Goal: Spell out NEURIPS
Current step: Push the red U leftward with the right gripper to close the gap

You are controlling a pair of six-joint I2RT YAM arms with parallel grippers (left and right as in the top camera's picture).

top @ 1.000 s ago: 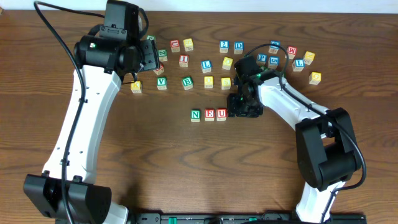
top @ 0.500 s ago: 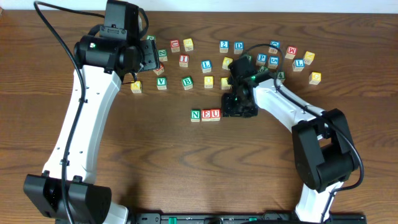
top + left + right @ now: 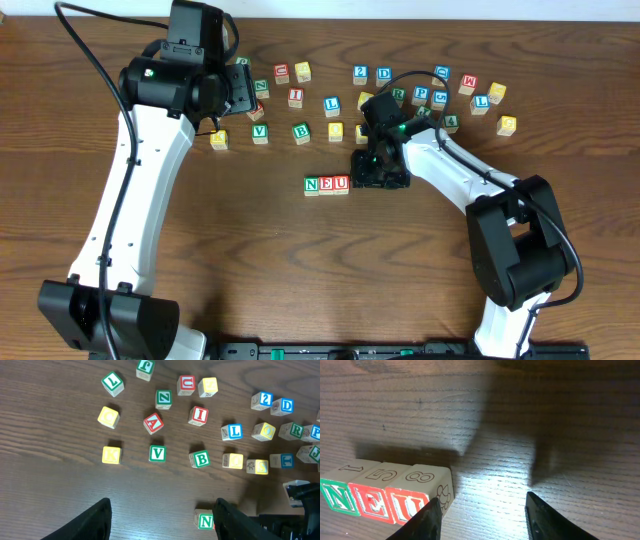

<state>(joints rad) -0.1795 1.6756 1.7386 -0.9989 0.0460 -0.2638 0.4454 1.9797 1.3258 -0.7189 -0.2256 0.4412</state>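
Two arms of mine reached over the wooden bench (image 3: 250, 260). The left arm stretched toward the far left side. My left end effector (image 3: 162, 510) hung above the loose cubes (image 3: 157, 453) with its fingers apart and nothing between them. The right arm folded inward at the elbow. My right end effector (image 3: 483, 500) sat low over the wood, fingers also apart and empty.

The N cube (image 3: 312, 185), E cube (image 3: 327, 184) and U cube (image 3: 342, 183) lay touching in a row near the bench's middle, just left of my right end effector. The R cube (image 3: 399, 95), I cube (image 3: 295, 97) and P cube (image 3: 421, 95) lay among the scatter at the far side.

The U cube's end sat right beside one finger (image 3: 427, 520); I could not tell whether they touched. From overhead, the wrist body hid those fingers. In the left wrist view only the N showed, and the rest of the row was hidden behind my finger. The yellow cubes (image 3: 336, 131) were too small to read.

A second earlier the three cubes lay slightly farther right with small gaps. They had since closed up and shifted left, and my right end effector had moved left with them. My left arm had not moved.
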